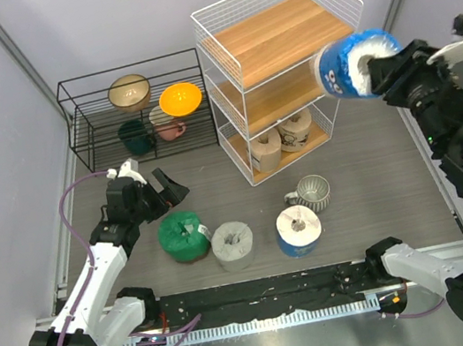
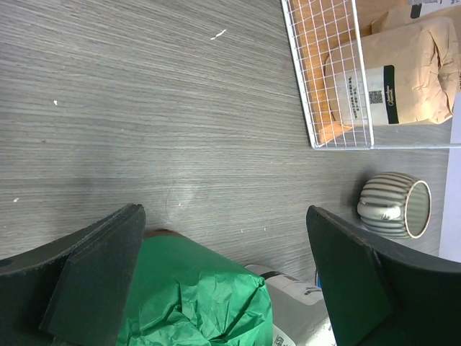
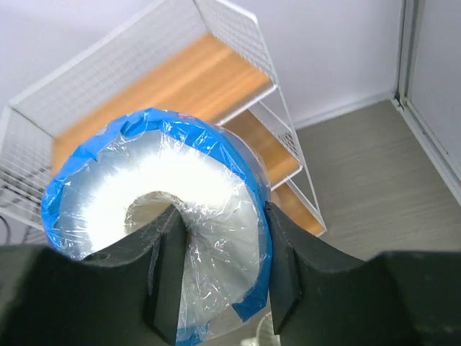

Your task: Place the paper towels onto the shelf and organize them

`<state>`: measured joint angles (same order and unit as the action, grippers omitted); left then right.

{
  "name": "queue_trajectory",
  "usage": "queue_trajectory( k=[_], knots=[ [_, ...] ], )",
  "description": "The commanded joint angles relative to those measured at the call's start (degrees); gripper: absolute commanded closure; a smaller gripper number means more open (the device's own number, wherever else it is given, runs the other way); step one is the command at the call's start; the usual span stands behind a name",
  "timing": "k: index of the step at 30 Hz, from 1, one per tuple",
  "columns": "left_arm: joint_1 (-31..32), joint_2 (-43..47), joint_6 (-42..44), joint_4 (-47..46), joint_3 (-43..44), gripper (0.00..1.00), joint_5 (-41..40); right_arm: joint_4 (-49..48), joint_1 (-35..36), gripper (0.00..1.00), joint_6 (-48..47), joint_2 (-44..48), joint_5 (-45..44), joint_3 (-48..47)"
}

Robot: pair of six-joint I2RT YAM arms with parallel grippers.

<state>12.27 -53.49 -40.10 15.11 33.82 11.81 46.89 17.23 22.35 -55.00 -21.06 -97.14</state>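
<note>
1. Two tan rolls (image 1: 268, 147) sit side by side on the bottom tier of the shelf (image 1: 279, 35).
2. One blue-wrapped roll (image 1: 354, 64) hangs in the air just off the shelf's right side, up by its top tiers. The right gripper (image 1: 382, 70) is pinching its wall.
3. Three more stand in a row on the table (image 1: 374, 166): green roll (image 1: 182, 235), grey roll (image 1: 232, 244) and second blue-wrapped roll (image 1: 299, 231), with a striped mug (image 1: 311, 192) just behind.
4. The left gripper (image 1: 155, 189) is spread wide above the green roll and holds nothing.
</note>
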Motion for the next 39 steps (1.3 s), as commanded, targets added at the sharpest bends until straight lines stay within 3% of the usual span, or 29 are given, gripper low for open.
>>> queue_trajectory(
  k=[1, 11, 15, 39],
  knots=[
    [0.21, -0.12, -0.16, -3.07, -0.07, 0.00, 1.11, -4.00, -0.10, 0.77, -0.90, -4.75, -1.88, -9.28],
    [0.12, 0.23, -0.07, -2.55, 0.02, 0.00, 1.11, -4.00, -0.10, 0.77, -5.03, -28.91, -0.74, -37.20],
    [0.21, 0.58, -0.07, -2.46, 0.01, 0.00, 1.19, -4.09, -0.18, 0.77, -4.86, -34.37, -0.39, -43.47],
    [0.21, 0.50, -0.16, -2.81, 0.01, 0.00, 1.20, -6.11, -0.27, 0.74, -4.86, -37.46, -0.47, -41.28]
  ],
)
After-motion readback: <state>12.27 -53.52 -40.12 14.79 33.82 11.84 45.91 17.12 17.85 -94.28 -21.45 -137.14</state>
